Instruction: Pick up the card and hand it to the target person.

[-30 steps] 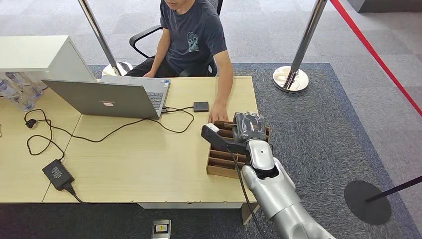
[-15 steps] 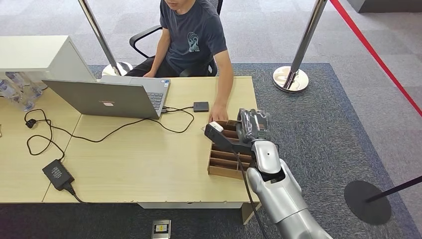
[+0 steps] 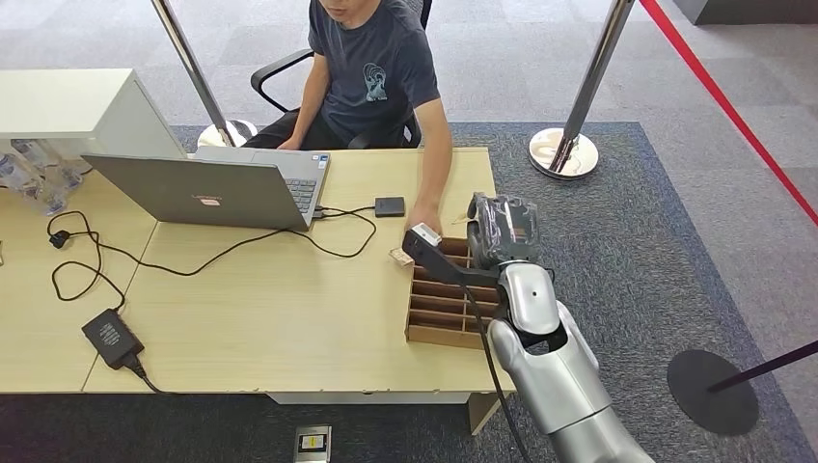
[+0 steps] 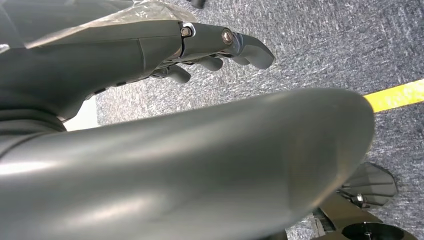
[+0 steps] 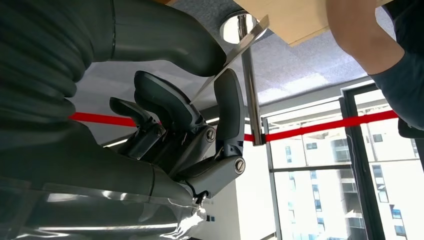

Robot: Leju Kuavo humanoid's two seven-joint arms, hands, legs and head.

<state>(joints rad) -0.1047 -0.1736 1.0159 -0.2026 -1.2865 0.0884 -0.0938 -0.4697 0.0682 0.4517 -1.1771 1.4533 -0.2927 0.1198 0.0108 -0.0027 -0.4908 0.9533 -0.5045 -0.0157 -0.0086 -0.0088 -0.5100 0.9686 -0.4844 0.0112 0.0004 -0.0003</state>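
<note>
Card (image 5: 227, 55): thin pale sheet seen edge-on in the right wrist view, pinched between thumb and dark fingers (image 5: 167, 102); its tip visible just left of the fingertips in the head view. Right hand (image 3: 502, 230): centre-right of the frame, above the wooden divider tray (image 3: 434, 323), holding the card near the seated person (image 3: 371, 72). Left hand (image 4: 210, 50): fingers loosely curled, nothing in them, over grey carpet.
</note>
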